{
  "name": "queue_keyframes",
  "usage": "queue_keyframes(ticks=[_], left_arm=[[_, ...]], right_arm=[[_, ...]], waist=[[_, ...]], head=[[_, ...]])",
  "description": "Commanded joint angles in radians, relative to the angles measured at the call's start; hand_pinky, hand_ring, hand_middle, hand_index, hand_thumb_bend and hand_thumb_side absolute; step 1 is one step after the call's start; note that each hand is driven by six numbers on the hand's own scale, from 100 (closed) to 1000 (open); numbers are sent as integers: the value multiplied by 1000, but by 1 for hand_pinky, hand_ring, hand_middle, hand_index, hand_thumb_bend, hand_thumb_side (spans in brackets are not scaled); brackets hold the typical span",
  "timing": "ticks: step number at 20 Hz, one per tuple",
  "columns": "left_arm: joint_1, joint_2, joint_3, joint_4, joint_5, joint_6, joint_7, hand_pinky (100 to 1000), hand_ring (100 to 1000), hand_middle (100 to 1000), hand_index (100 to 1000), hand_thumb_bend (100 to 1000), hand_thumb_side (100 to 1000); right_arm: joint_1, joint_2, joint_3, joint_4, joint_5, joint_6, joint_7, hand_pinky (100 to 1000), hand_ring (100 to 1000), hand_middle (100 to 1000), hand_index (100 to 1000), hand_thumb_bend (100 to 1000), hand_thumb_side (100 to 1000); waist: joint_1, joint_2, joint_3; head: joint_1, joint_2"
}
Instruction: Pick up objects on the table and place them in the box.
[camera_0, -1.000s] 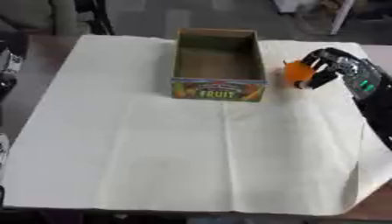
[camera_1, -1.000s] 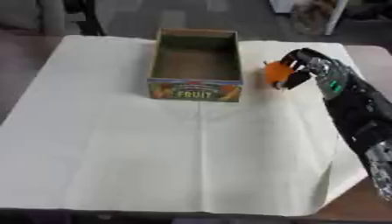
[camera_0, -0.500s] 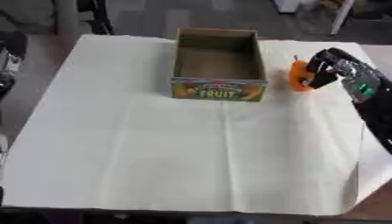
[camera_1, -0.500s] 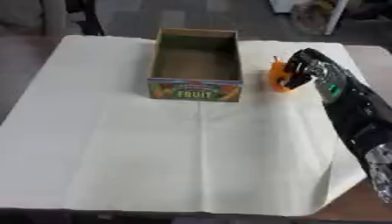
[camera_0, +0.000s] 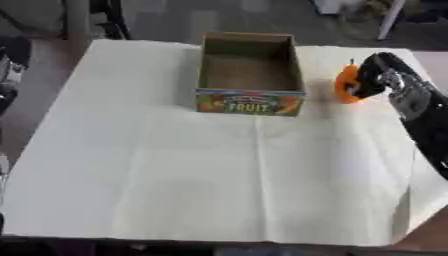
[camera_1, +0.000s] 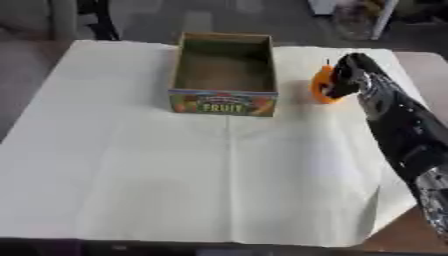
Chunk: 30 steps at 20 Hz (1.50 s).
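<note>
A small orange object with a thin stem on top stands upright just right of the open cardboard box, which bears a FRUIT label on its front. My right hand comes in from the right edge with its black fingers curled round the orange object's right side. The object is level with the box's front wall, close above or on the white cloth; I cannot tell which. The inside of the box looks bare. My left hand shows in part at the left edge of the left eye view.
A white cloth covers the table, creased down the middle. Part of my left hand shows at the left edge in the left eye view. Chair legs and dark floor lie beyond the far edge.
The right hand and the orange object have shifted slightly right, away from the box, and the object has turned from lying wide to standing narrow and upright.
</note>
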Motion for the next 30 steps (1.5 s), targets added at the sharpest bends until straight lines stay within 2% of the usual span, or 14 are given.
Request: queue_keyframes(ticks=[1,7,15,22,30], left_arm=[[-10,10,8,-10,-5,-2,3,622,596,577,728,649,369],[-8,11,10,-10,-5,-3,4,622,596,576,728,651,369],[-7,8,7,-10,-5,-3,2,622,595,576,729,652,368],[-14,4,0,-13,-2,-2,-5,621,595,575,729,655,367],[-35,-12,-12,-18,3,0,-18,621,594,575,729,657,367]], right_arm=[[-22,-28,-1,-36,-1,0,-22,208,360,236,321,100,100],[-26,-31,3,-68,-4,-6,-34,183,340,216,301,100,100],[-68,-15,18,-164,-20,-23,-21,179,341,215,301,100,100],[-117,46,43,-209,-9,-45,12,179,341,215,301,100,100],[-145,131,66,-211,21,-63,42,190,350,222,309,100,100]], waist=[[0,-16,-2],[-1,-19,-6],[-1,-25,-4],[4,-27,35],[6,-11,92]], head=[[0,6],[3,6],[3,6],[-11,6],[-33,6]])
